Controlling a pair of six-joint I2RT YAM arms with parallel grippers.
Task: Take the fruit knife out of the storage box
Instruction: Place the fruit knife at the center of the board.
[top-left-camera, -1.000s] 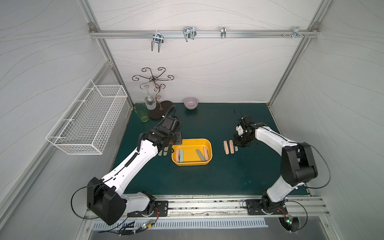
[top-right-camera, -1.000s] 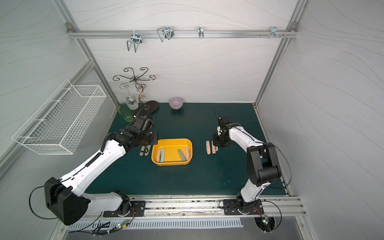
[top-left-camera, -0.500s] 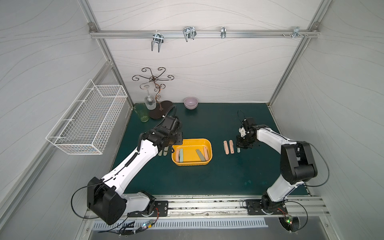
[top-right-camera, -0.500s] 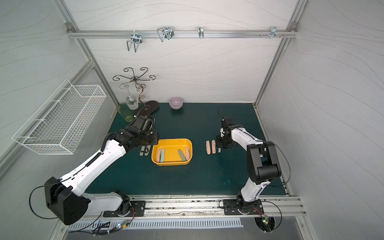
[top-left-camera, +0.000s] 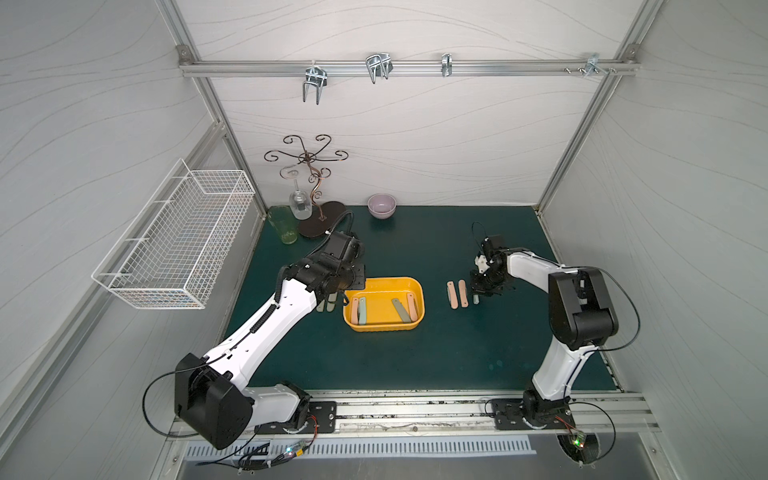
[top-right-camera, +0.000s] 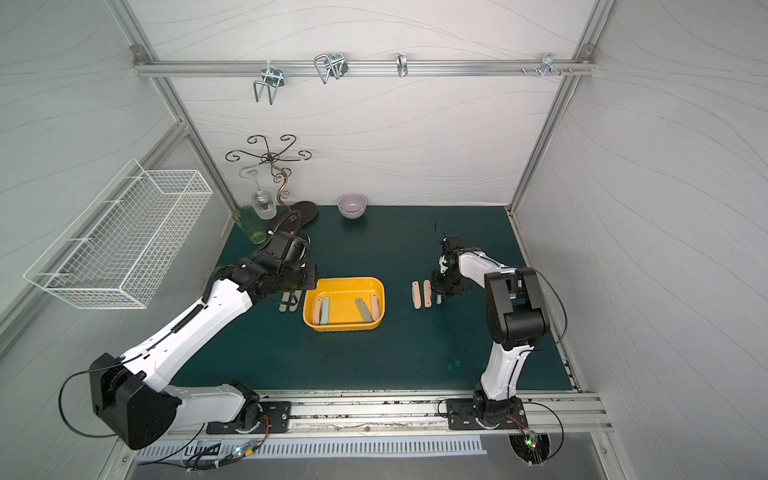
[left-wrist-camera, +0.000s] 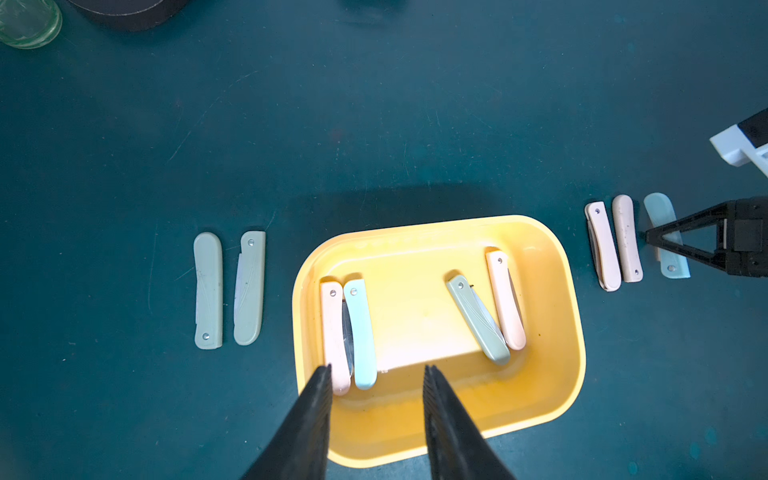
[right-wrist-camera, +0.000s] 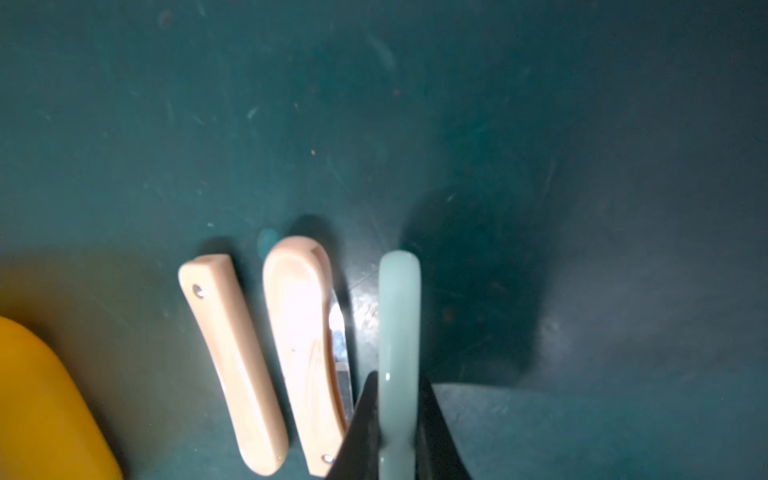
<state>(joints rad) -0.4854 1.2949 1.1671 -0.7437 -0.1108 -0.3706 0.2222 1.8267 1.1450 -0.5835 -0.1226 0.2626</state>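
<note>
Pinching the pale blue fruit knife (right-wrist-camera: 399, 316) tight in my right gripper (right-wrist-camera: 397, 384), down at the green mat (right-wrist-camera: 498, 124), just right of two pink knives (right-wrist-camera: 232, 357) to make a tidy row. My left gripper (left-wrist-camera: 378, 368) hangs part-open and empty over the yellow storage box (left-wrist-camera: 415, 232), where four more knives (left-wrist-camera: 478, 320) lie. I'd guess it's lined up for the next pick.

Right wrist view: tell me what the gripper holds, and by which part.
The right gripper pinches a pale blue-green plastic folding fruit knife across its sides, roughly mid-length. The left gripper holds nothing.
</note>
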